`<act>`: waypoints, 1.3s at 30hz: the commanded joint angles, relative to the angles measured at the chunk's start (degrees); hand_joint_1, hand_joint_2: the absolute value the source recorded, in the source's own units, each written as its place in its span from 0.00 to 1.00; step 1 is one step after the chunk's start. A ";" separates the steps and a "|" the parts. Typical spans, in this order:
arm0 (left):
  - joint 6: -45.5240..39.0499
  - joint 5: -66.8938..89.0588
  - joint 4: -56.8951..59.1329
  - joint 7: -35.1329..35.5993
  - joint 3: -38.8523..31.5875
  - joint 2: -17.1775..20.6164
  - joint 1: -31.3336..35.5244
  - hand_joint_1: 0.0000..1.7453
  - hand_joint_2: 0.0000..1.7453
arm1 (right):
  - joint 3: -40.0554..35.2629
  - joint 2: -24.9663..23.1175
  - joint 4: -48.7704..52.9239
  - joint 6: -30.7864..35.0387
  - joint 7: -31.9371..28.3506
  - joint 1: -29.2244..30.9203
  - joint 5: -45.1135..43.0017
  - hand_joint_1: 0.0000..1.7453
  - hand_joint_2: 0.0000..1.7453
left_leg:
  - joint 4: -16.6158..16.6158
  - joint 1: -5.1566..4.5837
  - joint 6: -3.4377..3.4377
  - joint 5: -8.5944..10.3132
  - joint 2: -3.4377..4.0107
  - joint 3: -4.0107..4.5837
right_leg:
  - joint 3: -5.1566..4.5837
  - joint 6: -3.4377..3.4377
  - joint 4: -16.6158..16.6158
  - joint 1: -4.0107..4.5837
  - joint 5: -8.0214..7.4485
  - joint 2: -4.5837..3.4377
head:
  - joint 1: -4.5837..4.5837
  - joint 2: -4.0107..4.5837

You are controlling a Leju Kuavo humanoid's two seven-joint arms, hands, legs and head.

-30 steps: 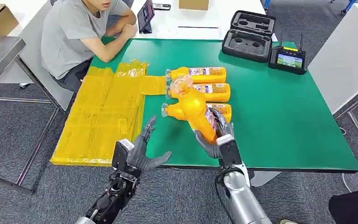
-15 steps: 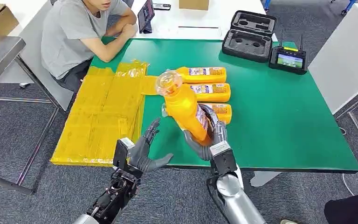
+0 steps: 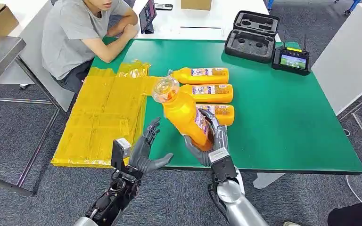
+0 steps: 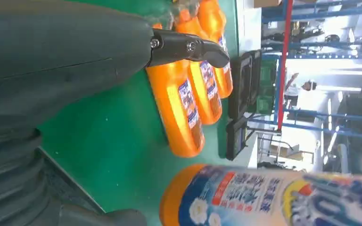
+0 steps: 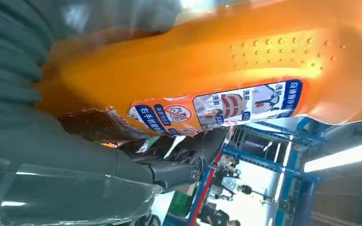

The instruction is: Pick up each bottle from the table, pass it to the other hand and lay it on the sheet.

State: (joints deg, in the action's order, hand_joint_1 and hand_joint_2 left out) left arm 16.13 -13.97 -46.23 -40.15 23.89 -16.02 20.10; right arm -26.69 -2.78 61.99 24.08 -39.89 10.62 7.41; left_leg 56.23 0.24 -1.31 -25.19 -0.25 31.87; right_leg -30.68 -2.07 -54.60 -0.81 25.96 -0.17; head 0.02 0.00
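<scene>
Orange bottle (image 3: 185, 114) tilted above table; three others (image 3: 206, 92) lying (side by side).

Orange bottle (image 5: 207, 70) with a blue, white and red label held across the grey right hand (image 5: 75, 174), dark fingers (image 5: 188, 155) curled beneath it, blue racking behind

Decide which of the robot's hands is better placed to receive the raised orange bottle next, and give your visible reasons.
The left hand. It is held open with fingers spread just beside the raised bottle, on the side of the yellow sheet. The right hand already grips that bottle's base, so it can only give.
</scene>
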 commanded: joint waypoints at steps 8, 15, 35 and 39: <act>-0.16 0.02 -1.18 0.15 -1.77 2.33 0.01 0.00 1.00 | -0.48 2.50 0.20 0.42 -0.11 0.38 -0.40 1.00 1.00 | 0.02 0.01 0.05 -0.02 0.08 -0.03 | 0.01 0.07 -0.02 0.02 -0.01 -0.06 | 0.02 0.00; -2.35 0.14 -1.01 0.15 -6.14 3.08 -0.55 0.00 1.00 | 2.11 3.58 3.39 3.66 -0.11 -2.83 0.31 1.00 1.00 | 0.03 0.02 0.06 -0.05 0.07 -0.09 | 0.08 0.08 -0.01 0.03 0.03 -0.03 | 0.02 0.00; 19.31 -9.57 -3.05 0.71 -3.83 2.63 -1.24 0.00 1.00 | 4.53 1.41 -4.14 -13.02 -0.11 0.58 -0.65 1.00 1.00 | 0.03 0.00 0.06 -0.04 0.17 -0.04 | -0.01 0.08 -0.04 0.02 -0.01 -0.12 | 0.02 0.00; 19.31 -9.57 -3.05 0.71 -3.83 2.63 -1.24 0.00 1.00 | 4.53 1.41 -4.14 -13.02 -0.11 0.58 -0.65 1.00 1.00 | 0.00 -0.01 0.04 -0.01 0.09 0.00 | -0.03 0.05 -0.01 0.01 -0.02 -0.06 | 0.02 0.00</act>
State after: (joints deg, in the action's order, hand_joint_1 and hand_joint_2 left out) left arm 34.97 -23.37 -49.59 -39.41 18.78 -14.88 17.78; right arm -23.32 -0.33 62.64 11.63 -39.89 7.59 6.80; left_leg 56.23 0.24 -1.31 -25.19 -0.28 31.91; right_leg -30.70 -2.07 -54.60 -0.80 25.96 -0.14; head 0.04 0.00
